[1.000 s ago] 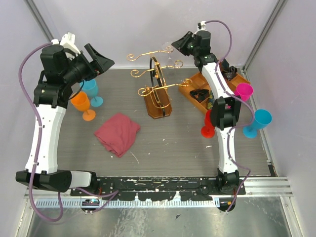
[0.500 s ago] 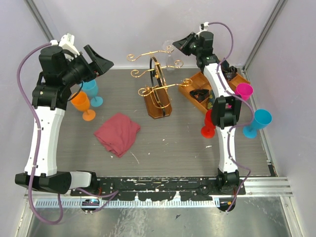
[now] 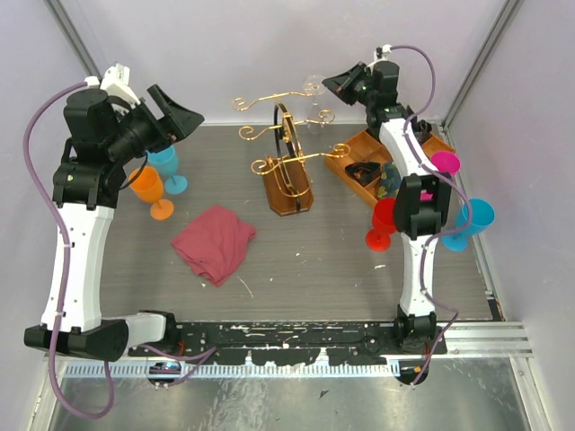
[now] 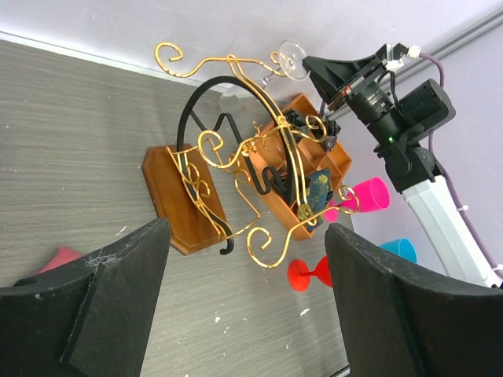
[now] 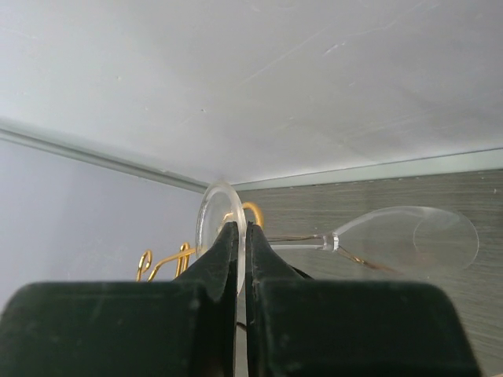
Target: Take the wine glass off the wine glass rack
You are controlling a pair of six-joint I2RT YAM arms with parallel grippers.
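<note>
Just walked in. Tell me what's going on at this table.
The right gripper is shut on the foot of the clear wine glass, at the tip of an upper gold arm of the wine glass rack. Whether the glass is free of the wire cannot be told. The left gripper hangs open above the table's left side, holding nothing.

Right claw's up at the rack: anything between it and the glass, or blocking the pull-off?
Nothing separates them: the right claw is shut on the round foot of the clear wine glass. The only obstacle visible is the rack's curly gold wire arm, running along the stem.
</note>
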